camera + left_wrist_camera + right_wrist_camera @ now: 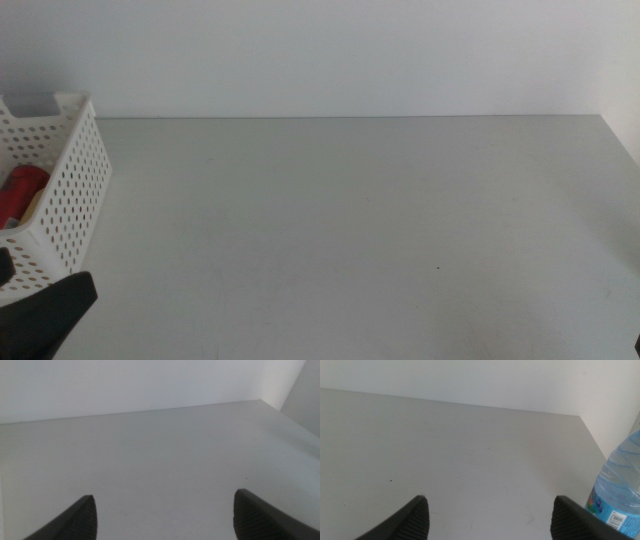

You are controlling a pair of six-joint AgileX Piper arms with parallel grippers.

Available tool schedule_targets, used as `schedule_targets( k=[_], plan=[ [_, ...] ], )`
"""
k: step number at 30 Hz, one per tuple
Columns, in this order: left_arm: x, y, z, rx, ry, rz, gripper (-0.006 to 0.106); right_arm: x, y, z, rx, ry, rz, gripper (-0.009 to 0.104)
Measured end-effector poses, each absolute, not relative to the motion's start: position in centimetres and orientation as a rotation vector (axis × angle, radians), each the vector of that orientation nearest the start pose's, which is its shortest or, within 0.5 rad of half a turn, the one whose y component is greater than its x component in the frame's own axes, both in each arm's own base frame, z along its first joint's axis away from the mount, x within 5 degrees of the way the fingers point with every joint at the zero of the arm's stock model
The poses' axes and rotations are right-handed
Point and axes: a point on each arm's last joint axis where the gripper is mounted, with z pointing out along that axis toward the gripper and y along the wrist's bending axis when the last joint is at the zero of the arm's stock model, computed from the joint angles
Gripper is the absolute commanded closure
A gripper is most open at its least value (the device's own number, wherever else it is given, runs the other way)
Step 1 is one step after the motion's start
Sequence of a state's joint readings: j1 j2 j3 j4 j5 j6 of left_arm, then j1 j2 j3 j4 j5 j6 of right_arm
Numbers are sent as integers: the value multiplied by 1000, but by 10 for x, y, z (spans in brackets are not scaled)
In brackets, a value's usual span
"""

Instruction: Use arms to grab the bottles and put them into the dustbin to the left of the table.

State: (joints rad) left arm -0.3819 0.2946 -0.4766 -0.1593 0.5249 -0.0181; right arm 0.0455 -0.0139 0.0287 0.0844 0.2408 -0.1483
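The white perforated dustbin (pixel 70 190) stands at the table's left edge in the middle view. A red can (pixel 22 190) lies inside it. A clear water bottle (pixel 620 490) with a blue label stands at the edge of the right wrist view, beside my right gripper (pixel 490 507), which is open and empty over bare table (pixel 470 460). My left gripper (pixel 165 507) is open and empty. It shows as a black shape (pixel 50 305) at the bottom left of the middle view, just in front of the dustbin. The yellow-liquid bottle is out of view.
The light grey tabletop (pixel 380 220) runs back to a white wall. Its right edge (pixel 625 150) shows at the far right. The right arm is out of the middle view.
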Motion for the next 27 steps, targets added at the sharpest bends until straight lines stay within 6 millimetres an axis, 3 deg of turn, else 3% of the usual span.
schedule_targets(
  k=[6, 19, 27],
  plan=[
    [52, -34, 295, 319, 1830, -514, 7, 55, 4, 182, -112, 1735, 2, 33],
    [46, -45, 302, 620, 1648, -562, 13, 55, 4, 182, -112, 1735, 2, 33],
    [46, -45, 302, 625, 1644, -555, 29, 55, 4, 182, -112, 1735, 2, 33]
  ],
)
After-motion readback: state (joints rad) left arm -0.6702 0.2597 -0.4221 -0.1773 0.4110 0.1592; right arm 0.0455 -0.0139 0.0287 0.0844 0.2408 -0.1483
